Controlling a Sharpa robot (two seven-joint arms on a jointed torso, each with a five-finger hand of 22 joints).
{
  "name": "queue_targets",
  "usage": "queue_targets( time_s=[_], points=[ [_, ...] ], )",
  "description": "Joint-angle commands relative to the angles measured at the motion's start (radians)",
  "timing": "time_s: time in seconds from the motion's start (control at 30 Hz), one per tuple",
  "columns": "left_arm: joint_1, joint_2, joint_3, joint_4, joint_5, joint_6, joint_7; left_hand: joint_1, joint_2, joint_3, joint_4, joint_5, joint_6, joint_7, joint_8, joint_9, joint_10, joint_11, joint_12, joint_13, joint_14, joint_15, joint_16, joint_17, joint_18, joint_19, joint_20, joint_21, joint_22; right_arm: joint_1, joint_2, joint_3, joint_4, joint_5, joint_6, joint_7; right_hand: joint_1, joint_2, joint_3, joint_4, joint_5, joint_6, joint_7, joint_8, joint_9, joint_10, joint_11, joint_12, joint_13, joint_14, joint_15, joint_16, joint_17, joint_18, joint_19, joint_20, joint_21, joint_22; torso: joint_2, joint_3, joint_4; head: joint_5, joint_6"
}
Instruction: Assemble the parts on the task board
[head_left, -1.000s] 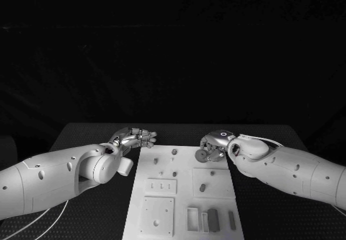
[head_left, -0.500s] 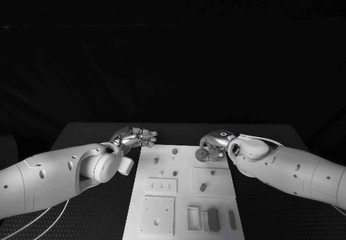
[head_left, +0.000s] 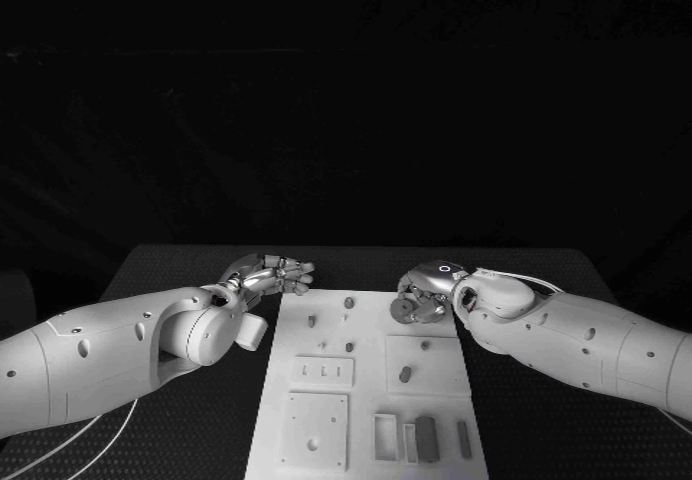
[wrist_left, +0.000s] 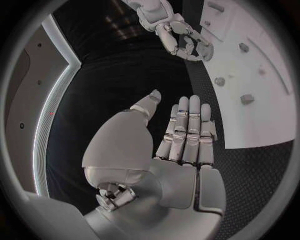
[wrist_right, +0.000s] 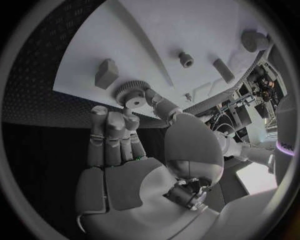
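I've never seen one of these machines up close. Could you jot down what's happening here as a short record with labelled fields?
Surface: black table
Workpiece: white task board with small parts and pegs on it
Right hand: at the board's far right corner, fingers pinching a small gear
Left hand: beside the board's far left corner, fingers straight, holding nothing
Gear's position: at the board's edge; touching or not, cannot tell

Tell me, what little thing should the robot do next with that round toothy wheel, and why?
Probably lower the gear the rest of the way onto the white board and then let go. The right hand holds it by its middle at the board's far right corner, right above the surface. The left hand holds nothing, its fingers straight, off the board's side.
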Motion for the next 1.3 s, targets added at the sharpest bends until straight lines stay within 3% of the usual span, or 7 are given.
queue_targets(
  time_s=[0.03, 0.63, 0.93, 1.3],
  points=[
    [0.000, 0.000, 0.001, 0.003, 0.003, 0.015, 0.008, -0.009, -0.001, 0.001, -0.006, 0.004, 0.002, 0.004, -0.006, -0.001, 0.002, 0.002, -0.004, -0.002, 0.001, 0.007, -0.004, -0.001, 0.000, 0.004, -0.001, 0.003, 0.015, -0.007, -0.002, -0.003, -0.007, -0.006, 0.038, 0.006, 0.007, 0.011, 0.010, 0.002, -0.001, 0.053, 0.021, 0.004, -0.002, -0.105, -0.002, 0.007, 0.002, -0.005, 0.001, 0.008, 0.002, 0.019, -0.001, -0.008, 0.008, 0.019, 0.001, 0.0004, 0.0006, -0.001, -0.003],
    [0.000, -0.001, 0.001, 0.002, 0.002, 0.015, 0.008, -0.010, -0.001, 0.002, -0.008, 0.004, 0.003, 0.004, -0.006, -0.001, 0.002, 0.002, -0.005, -0.002, 0.000, 0.007, -0.004, -0.002, 0.000, 0.004, -0.001, 0.002, 0.015, -0.009, -0.003, -0.003, -0.014, -0.007, 0.056, 0.018, 0.070, 0.021, 0.116, -0.014, 0.002, 0.057, 0.021, -0.003, -0.009, -0.115, -0.001, 0.017, 0.002, -0.016, 0.002, 0.017, 0.001, 0.019, -0.015, -0.007, 0.027, 0.014, 0.000, 0.0015, -0.0005, 0.002, -0.007],
    [0.000, -0.001, 0.001, 0.003, 0.002, 0.015, 0.008, -0.010, -0.001, 0.003, -0.009, 0.004, 0.003, 0.004, -0.007, -0.001, 0.003, 0.002, -0.006, -0.002, 0.000, 0.007, -0.004, -0.002, 0.000, 0.004, -0.001, 0.002, 0.015, -0.015, 0.003, -0.008, -0.017, -0.041, 0.018, 0.024, 0.087, 0.023, 0.126, -0.021, 0.001, 0.070, 0.020, 0.002, -0.008, -0.114, -0.002, 0.021, 0.001, -0.015, 0.002, 0.021, 0.001, 0.019, -0.015, -0.005, 0.034, 0.013, 0.000, 0.0007, -0.0006, 0.002, -0.008],
    [0.000, -0.002, 0.001, 0.003, 0.001, 0.012, 0.008, -0.011, 0.000, 0.004, -0.010, 0.004, 0.004, 0.004, -0.007, -0.001, 0.004, 0.002, -0.006, -0.002, 0.001, 0.007, -0.004, -0.002, 0.000, 0.004, -0.001, 0.002, 0.015, -0.017, 0.001, -0.010, -0.012, -0.091, -0.045, 0.027, 0.077, 0.020, 0.118, -0.006, -0.001, 0.152, -0.011, 0.044, 0.012, -0.083, -0.030, 0.031, -0.006, 0.006, -0.023, 0.029, -0.007, 0.019, 0.003, -0.015, 0.053, 0.004, -0.001, 0.0008, -0.0006, 0.002, -0.008]
  ],
)
